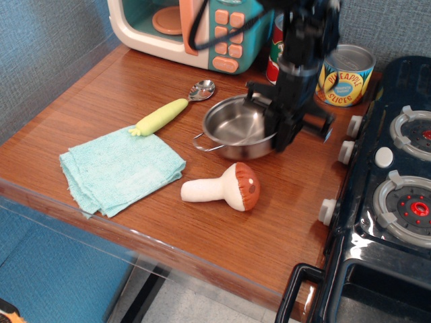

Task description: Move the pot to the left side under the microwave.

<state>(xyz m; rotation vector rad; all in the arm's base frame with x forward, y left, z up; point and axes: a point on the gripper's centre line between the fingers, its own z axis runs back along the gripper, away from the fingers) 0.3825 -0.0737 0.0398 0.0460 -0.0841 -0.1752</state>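
The pot (232, 126), a small shallow shiny steel pot with wire loop handles, is at the middle of the wooden table (101, 87), tilted with its right side raised. My gripper (277, 132) comes down from above and is shut on the pot's right rim, one finger inside and one outside. The microwave (138, 27), cream with a teal front and salmon-orange handle and buttons, stands at the back left. The table space in front of it holds only a spoon.
A green-handled spoon (172, 110) lies left of the pot. A light blue cloth (120, 168) is at the front left and a toy mushroom (225, 189) in front of the pot. Two labelled cans (345, 75) stand behind. A black toy stove (394, 195) fills the right side.
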